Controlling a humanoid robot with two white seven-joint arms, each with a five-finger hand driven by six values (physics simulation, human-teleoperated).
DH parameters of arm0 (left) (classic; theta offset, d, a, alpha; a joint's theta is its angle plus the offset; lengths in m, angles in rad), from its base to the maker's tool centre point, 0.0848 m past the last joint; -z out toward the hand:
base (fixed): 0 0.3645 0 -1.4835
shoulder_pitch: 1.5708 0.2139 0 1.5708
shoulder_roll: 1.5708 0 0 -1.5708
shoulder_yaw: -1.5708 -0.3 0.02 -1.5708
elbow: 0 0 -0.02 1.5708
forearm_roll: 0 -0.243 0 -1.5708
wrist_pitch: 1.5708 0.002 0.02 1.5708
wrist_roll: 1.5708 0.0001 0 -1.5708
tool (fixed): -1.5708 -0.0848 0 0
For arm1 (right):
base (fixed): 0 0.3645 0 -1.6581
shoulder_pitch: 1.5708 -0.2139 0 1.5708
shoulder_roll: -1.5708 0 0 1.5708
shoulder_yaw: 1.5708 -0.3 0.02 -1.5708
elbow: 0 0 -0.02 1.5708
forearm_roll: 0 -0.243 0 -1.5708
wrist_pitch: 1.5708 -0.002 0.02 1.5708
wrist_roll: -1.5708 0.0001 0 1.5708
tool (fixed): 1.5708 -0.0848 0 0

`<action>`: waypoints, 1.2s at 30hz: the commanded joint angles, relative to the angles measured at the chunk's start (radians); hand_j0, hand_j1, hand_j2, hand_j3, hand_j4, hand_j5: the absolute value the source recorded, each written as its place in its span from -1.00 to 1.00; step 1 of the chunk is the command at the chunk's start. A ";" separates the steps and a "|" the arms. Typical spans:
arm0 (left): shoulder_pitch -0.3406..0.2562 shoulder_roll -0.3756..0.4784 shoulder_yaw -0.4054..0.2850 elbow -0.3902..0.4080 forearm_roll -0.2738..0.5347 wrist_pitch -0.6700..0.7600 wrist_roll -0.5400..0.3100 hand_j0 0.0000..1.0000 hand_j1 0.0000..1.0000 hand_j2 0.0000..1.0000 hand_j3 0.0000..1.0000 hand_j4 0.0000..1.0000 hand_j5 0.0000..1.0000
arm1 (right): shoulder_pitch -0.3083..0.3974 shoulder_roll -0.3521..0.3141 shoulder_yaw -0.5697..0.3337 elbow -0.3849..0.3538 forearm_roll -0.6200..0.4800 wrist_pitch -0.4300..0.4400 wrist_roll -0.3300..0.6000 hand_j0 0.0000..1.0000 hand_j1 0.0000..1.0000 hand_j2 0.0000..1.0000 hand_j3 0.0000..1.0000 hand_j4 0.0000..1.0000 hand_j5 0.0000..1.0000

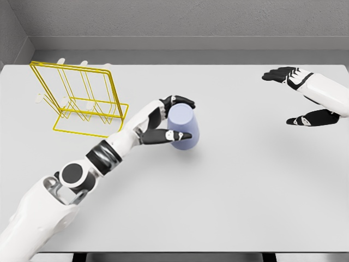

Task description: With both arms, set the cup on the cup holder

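From my remote seat I see the left hand wrapped around the cup near the middle of the white table. The cup is pale lavender and stands upside down, its wider mouth against the tabletop and its closed base tilted slightly up and to the left. Dark fingers curl over the top of it, while the thumb presses along its near side, so the hand is clamped on the cup. The white left arm runs back from it to the near left corner of the picture.

The cup holder, a yellow wire rack with upright loops and a rectangular base frame, stands on the far left part of the table, well apart from the cup and to its left. A few pale pegs show along its wires.

The right hand hovers above the far right side of the table, well apart from the cup. Its fingers are spread and it holds nothing; its thumb points left.
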 commanded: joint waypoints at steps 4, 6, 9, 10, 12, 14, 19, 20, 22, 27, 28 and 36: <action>0.006 0.027 0.024 -0.030 0.004 -0.004 0.000 0.23 0.23 0.23 0.23 0.23 0.23 | 0.000 -0.001 0.000 0.000 -0.008 0.003 -0.001 1.00 1.00 1.00 1.00 1.00 1.00; 0.006 0.031 0.033 -0.038 0.003 -0.004 0.000 0.22 0.22 0.22 0.22 0.22 0.22 | 0.000 0.000 0.000 0.000 -0.008 0.003 -0.001 1.00 1.00 1.00 1.00 1.00 1.00; 0.012 0.036 0.055 -0.039 0.003 -0.007 0.000 0.22 0.22 0.22 0.22 0.22 0.22 | 0.000 -0.001 0.000 0.000 -0.008 0.003 -0.001 1.00 1.00 1.00 1.00 1.00 1.00; 0.011 0.038 0.061 -0.039 0.004 -0.007 0.000 0.22 0.22 0.22 0.22 0.22 0.22 | 0.000 -0.001 0.000 0.000 -0.008 0.003 -0.001 1.00 1.00 1.00 1.00 1.00 1.00; 0.011 0.045 0.068 -0.039 0.004 -0.007 0.000 0.22 0.22 0.22 0.22 0.22 0.22 | 0.000 -0.001 0.000 0.000 -0.008 0.003 -0.001 1.00 1.00 1.00 1.00 1.00 1.00; 0.011 0.048 0.076 -0.039 0.004 -0.009 0.000 0.23 0.23 0.23 0.23 0.23 0.23 | 0.000 -0.001 0.000 0.000 -0.008 0.003 -0.001 1.00 1.00 1.00 1.00 1.00 1.00; 0.011 0.076 0.108 -0.039 0.024 -0.032 0.000 0.23 0.23 0.23 0.23 0.23 0.23 | 0.000 -0.001 0.000 0.000 -0.008 0.003 -0.001 1.00 1.00 1.00 1.00 1.00 1.00; 0.011 0.084 0.108 -0.039 0.024 -0.034 0.000 0.23 0.23 0.23 0.23 0.23 0.23 | 0.000 -0.001 0.000 0.000 -0.008 0.003 -0.001 1.00 1.00 1.00 1.00 1.00 1.00; 0.011 0.094 0.108 -0.039 0.024 -0.055 0.000 0.23 0.23 0.23 0.23 0.23 0.23 | 0.000 -0.001 0.000 0.000 -0.008 0.003 -0.001 1.00 1.00 1.00 1.00 1.00 1.00; 0.011 0.107 0.108 -0.039 0.038 -0.096 0.002 0.23 0.23 0.23 0.23 0.23 0.23 | 0.000 -0.001 0.000 0.000 -0.008 0.003 -0.001 1.00 1.00 1.00 1.00 1.00 1.00; 0.011 0.108 0.110 -0.039 0.038 -0.096 0.002 0.23 0.23 0.23 0.23 0.23 0.23 | 0.000 -0.001 0.000 0.000 -0.008 0.003 -0.001 1.00 1.00 1.00 1.00 1.00 1.00; 0.006 0.177 0.122 -0.039 0.055 -0.138 0.002 0.24 0.24 0.24 0.24 0.24 0.24 | 0.000 -0.001 0.000 0.000 -0.008 0.003 -0.001 1.00 1.00 1.00 1.00 1.00 1.00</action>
